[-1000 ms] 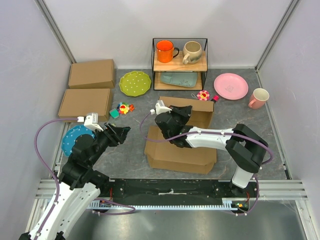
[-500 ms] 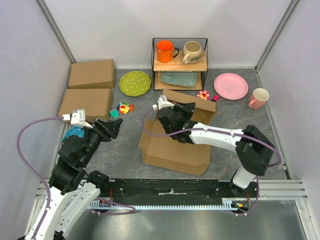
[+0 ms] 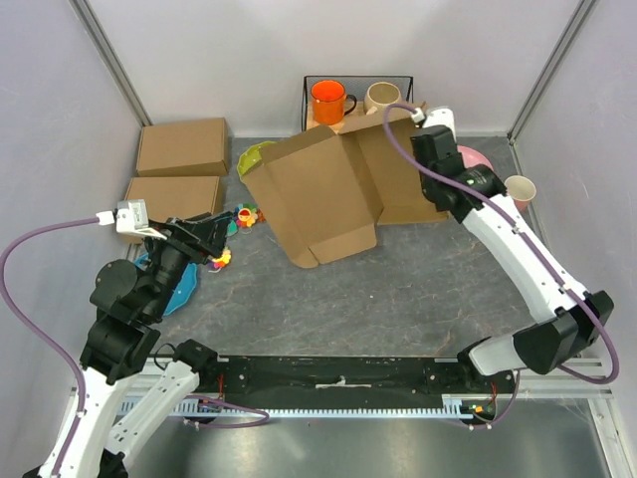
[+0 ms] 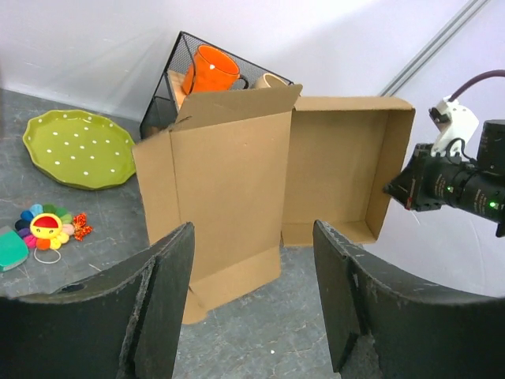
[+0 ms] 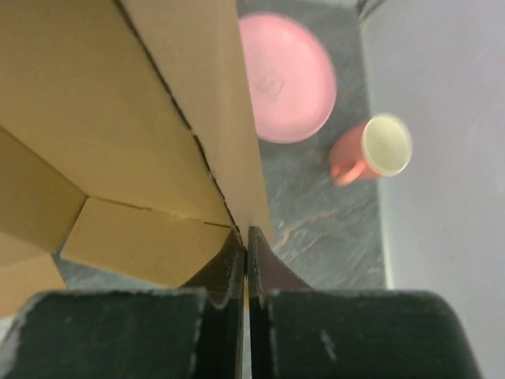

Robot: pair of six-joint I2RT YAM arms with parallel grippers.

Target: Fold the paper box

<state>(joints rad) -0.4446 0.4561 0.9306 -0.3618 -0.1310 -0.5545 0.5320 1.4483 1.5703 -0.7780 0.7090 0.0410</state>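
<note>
The paper box (image 3: 318, 194) is a brown cardboard sheet, partly formed. It is held tilted upright at the back of the table, with its lower edge clear of the grey surface. A tray part with raised walls is on the right and a long lid panel on the left. My right gripper (image 3: 422, 113) is shut on the top right wall edge; the right wrist view shows the pads (image 5: 233, 257) pinching the cardboard (image 5: 118, 103). My left gripper (image 3: 214, 237) is open and empty to the box's left. In its wrist view the box (image 4: 229, 181) is beyond the spread fingers (image 4: 166, 268).
Two ready-made cardboard boxes (image 3: 182, 146) (image 3: 171, 204) lie at the back left. A green plate (image 3: 255, 159) and a wire rack with an orange mug (image 3: 328, 100) are partly hidden behind the sheet. A pink mug (image 3: 518, 189), a pink plate (image 5: 288, 75), toys (image 3: 244, 215) and a blue plate (image 3: 171, 289) are nearby.
My right gripper has lifted the box from the table's middle up and back toward the rack, and the box has swung open. My left arm has drawn back to the left.
</note>
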